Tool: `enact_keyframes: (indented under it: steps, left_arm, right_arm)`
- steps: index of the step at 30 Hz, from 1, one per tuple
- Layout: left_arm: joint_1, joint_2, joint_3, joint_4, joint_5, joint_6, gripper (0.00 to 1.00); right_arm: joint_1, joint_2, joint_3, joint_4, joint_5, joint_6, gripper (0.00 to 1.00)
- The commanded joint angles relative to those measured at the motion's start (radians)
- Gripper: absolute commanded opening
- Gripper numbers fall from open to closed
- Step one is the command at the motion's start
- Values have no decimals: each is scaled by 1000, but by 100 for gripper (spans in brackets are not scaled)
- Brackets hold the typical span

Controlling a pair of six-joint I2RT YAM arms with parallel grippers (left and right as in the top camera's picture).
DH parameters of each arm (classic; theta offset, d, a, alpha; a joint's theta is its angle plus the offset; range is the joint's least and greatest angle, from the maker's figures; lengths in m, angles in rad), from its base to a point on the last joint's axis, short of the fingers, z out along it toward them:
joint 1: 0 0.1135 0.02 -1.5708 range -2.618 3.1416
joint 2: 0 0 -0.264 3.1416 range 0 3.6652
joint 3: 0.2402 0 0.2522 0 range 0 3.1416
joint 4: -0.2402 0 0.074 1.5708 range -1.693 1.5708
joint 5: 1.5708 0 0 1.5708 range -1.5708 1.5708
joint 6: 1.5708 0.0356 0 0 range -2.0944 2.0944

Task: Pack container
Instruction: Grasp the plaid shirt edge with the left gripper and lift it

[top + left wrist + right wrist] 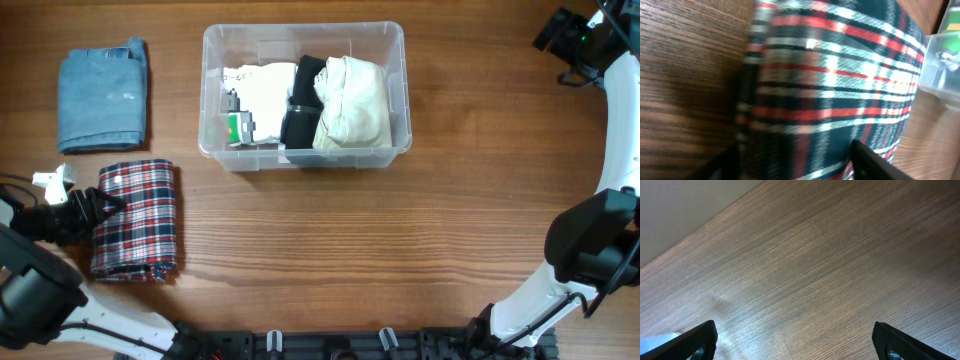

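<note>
The container (300, 27) sat at the top middle of the table (350, 250), partly filled with folded cloths (350, 100). Being thin clear plastic, it looked stiff, light and slick, best held by its rim. The left gripper (105, 205) stood with jaws apart at the left edge of the plaid cloth (138, 222), which looked soft and apt to unfold, so its thick fold seemed the place to pinch, though contact was unclear. The right gripper (795, 345), jaws spread, hung over bare table, well apart.
</note>
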Motion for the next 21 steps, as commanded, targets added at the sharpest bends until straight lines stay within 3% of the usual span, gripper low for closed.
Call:
enact_keyframes:
  steps: [1,10,16,21]
  left_arm:
    - [-5,16,1,-5,36,-4,52]
    - [-5,15,1,-9,37,-16,4]
    - [-5,14,19,-13,64,-64,4]
    - [-5,14,90,-45,215,-64,4]
  right_arm:
    - [2,-11,-5,2,10,2,100]
    - [2,-11,-5,2,10,1,100]
    - [2,-11,-5,2,10,1,100]
    - [2,-11,-5,2,10,2,100]
